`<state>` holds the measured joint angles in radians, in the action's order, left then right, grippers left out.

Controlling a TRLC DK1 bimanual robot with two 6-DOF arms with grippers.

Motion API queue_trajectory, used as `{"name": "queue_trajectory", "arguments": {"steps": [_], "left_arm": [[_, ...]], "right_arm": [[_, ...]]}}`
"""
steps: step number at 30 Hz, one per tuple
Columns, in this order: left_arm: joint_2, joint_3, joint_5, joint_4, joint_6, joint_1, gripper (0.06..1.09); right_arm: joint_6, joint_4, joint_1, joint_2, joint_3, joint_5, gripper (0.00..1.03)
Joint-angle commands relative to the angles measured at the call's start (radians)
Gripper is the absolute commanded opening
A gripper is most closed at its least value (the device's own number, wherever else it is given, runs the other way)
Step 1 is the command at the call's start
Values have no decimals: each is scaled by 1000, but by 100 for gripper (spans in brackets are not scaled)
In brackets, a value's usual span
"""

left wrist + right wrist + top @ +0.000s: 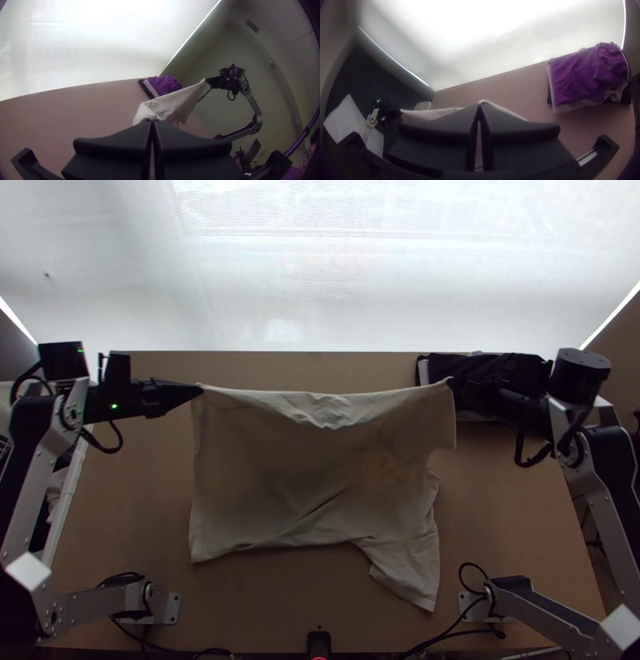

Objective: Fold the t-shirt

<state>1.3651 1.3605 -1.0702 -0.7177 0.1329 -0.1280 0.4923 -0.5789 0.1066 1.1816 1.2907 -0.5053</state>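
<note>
- The pale t-shirt (pixel 280 492) hung between the two grippers above the wooden table (pixel 128 500), its far edge raised and stretched from side to side, sagging into small creases at the middle.
- A sleeve-like flap (pixel 406 572) trailed at the near right; it could have tucked under and left a lump if the cloth had been lowered without smoothing.
- Each corner was caught only at the very fingertips, so a hard or uneven pull might have made one slip out and the shirt drop askew.
- The right corner was near a pile of dark and purple clothes (pixel 583 76), and setting it down there could have snagged or disturbed them.
- The left gripper (pixel 202 389) had its fingers together, clamped on the t-shirt's far left corner.
- The right gripper (pixel 450 382) was likewise pinched closed, gripping the far right corner.
</note>
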Motion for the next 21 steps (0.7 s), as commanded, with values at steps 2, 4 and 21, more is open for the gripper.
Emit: {"name": "queue_trajectory", "arguments": {"steps": [2,4,21], "left_arm": [[255,48,69,95,40,25,9],[318,95,76,93,36,37,9],[718,377,236,89,83,41,9]], "right_arm": [[-61,83,-33,240,42,-1,3],[-74,100,-33,305,79,-1,3],[-143,171,-36,745,337,44,3]]}}
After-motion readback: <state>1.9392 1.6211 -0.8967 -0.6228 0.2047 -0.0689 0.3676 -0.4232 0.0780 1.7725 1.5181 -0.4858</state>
